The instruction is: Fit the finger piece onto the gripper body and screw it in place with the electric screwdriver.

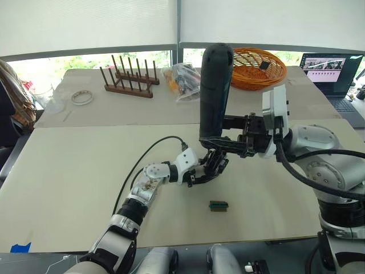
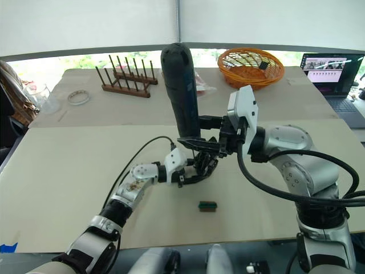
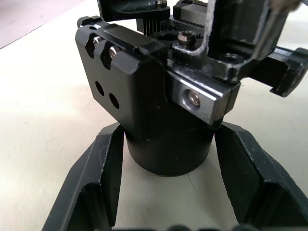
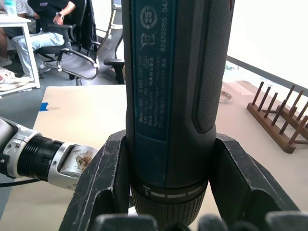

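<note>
The gripper body (image 3: 159, 106), a black block on a round base, stands on the table. My left gripper (image 1: 209, 171) is shut around that base, its fingers (image 3: 103, 178) pressing each side. Directly above it the electric screwdriver (image 1: 215, 85) stands upright, bit end down. My right gripper (image 1: 218, 144) is shut on the handle's lower end, with the black handle (image 4: 173, 96) between its fingers (image 4: 103, 183). The bit and its tip are hidden behind the grippers. I cannot tell the finger piece apart from the black parts on top of the body.
A small green block (image 1: 218, 205) lies on the table just in front of the grippers. At the back stand a wooden peg rack (image 1: 128, 80), a tape roll (image 1: 82, 97), a plastic bag (image 1: 182, 80), an orange basket (image 1: 256, 67) and a laptop (image 1: 331, 71).
</note>
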Motion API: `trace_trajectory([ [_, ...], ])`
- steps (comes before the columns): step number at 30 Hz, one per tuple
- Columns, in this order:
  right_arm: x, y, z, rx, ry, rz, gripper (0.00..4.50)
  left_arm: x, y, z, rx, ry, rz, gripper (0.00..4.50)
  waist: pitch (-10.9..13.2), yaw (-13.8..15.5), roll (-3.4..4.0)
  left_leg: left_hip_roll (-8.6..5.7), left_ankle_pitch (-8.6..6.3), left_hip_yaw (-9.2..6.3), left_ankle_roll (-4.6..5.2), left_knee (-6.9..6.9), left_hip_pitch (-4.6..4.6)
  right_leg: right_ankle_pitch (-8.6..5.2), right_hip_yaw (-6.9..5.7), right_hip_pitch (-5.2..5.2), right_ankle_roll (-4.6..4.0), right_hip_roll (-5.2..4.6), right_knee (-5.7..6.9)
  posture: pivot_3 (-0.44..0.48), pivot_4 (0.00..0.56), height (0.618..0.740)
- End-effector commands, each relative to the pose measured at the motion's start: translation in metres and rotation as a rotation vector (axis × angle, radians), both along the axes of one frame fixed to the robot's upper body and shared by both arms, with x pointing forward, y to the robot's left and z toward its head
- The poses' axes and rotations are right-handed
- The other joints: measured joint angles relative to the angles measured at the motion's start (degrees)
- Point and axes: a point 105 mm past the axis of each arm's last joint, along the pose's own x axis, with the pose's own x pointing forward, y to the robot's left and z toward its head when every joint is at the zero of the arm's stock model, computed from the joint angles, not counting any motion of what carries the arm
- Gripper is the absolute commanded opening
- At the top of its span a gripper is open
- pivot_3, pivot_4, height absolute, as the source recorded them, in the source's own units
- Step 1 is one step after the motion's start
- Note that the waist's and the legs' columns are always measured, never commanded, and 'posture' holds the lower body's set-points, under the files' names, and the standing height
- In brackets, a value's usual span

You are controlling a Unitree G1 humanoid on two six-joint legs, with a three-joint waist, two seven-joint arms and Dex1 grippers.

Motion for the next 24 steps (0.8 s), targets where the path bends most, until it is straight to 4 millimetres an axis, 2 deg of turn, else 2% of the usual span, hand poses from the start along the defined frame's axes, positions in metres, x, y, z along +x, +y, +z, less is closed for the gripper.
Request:
trace_trajectory([
  [1, -0.005, 0.0003, 0.0176, 0.03, -0.094, 0.016, 1.91, 0.0001, -0.0031, 0.0094, -0.02, -0.025, -0.015, 2.31, 0.0, -0.02, 0.0, 0.0, 0.0, 0.0, 0.0, 0.0, 0.0, 0.0, 0.0, 0.0, 0.0, 0.0, 0.0, 0.0, 0.15, 0.74],
  [18, -0.0062, 0.0002, 0.0259, 0.021, -0.114, 0.029, 1.91, -0.0014, -0.0046, 0.0096, -0.023, -0.026, -0.022, 2.31, 0.0, -0.09, 0.0, 0.0, 0.0, -0.01, 0.0, 0.0, 0.0, 0.0, -0.02, -0.01, 0.0, -0.01, 0.0, 0.0, 0.15, 0.74],
  [24, -0.0051, -0.0007, 0.0221, 0.008, -0.104, 0.029, 1.91, -0.001, -0.0054, 0.0107, -0.027, -0.028, -0.022, 2.31, 0.0, -0.09, 0.0, 0.0, 0.0, -0.01, 0.0, 0.0, 0.0, 0.0, -0.01, -0.01, 0.0, -0.01, 0.0, 0.0, 0.15, 0.74],
])
